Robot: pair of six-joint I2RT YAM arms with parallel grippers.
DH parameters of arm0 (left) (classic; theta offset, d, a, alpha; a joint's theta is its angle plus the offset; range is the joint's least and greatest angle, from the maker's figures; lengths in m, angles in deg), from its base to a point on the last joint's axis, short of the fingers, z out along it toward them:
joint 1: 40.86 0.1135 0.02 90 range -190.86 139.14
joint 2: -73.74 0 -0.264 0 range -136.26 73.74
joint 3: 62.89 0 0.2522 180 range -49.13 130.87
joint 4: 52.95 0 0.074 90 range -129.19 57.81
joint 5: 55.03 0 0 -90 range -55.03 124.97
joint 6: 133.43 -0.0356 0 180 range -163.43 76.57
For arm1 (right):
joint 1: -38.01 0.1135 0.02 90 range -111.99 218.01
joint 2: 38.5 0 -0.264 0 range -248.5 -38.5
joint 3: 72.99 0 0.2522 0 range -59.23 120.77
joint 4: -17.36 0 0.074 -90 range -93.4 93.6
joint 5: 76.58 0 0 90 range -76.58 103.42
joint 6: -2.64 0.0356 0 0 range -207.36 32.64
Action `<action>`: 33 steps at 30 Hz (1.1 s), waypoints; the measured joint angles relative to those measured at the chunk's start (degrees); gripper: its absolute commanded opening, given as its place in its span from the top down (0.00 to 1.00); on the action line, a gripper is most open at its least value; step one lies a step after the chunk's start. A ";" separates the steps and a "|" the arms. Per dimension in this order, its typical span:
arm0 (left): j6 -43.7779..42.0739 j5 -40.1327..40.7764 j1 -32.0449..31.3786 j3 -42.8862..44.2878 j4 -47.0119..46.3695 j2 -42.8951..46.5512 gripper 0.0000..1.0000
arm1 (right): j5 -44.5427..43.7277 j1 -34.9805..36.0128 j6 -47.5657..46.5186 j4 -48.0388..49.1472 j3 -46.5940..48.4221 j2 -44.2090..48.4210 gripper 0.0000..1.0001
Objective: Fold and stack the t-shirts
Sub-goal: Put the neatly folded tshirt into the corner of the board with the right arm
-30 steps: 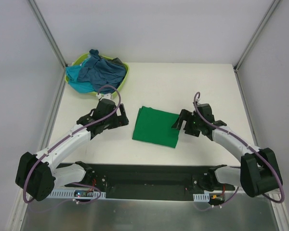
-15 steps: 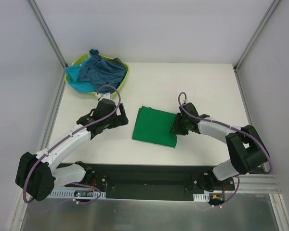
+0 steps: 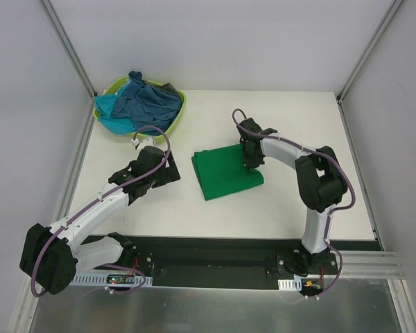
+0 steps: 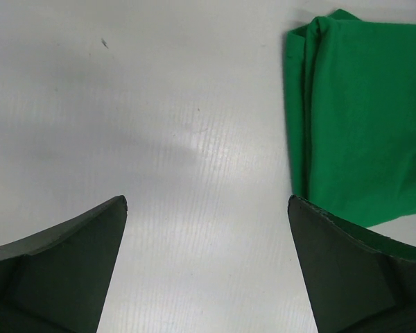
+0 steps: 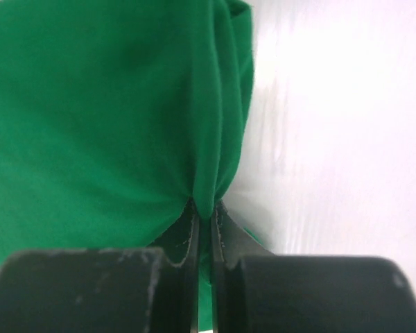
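White table (image 3: 291, 201), right hand (image 5: 204, 208) pinching edge of folded green t-shirt (image 3: 225, 175), left hand (image 4: 206, 202) spread wide nearby

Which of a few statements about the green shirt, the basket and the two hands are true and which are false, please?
1. The right hand is shut on the bright green folded cloth t-shirt. True.
2. The left hand grips that shirt too. False: it is open over the white table, beside the shirt.
3. The lime-green plastic basket is empty. False: it holds crumpled blue and turquoise shirts.
4. The green shirt lies outside the basket. True.
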 measured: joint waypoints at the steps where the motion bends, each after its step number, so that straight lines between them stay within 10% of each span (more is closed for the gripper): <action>1: 0.17 0.55 0.02 -0.24 0.00 0.28 0.01 | -0.61 -0.70 -1.33 -1.16 2.78 -1.92 1.00; 9: 0.70 2.58 0.44 -0.48 0.00 0.90 0.01 | -3.72 -7.78 -8.61 -7.69 9.94 -6.78 1.00; 33: -0.61 8.41 2.29 -1.38 0.00 7.23 0.01 | -20.02 -35.82 -27.26 -20.28 -7.61 -0.07 1.00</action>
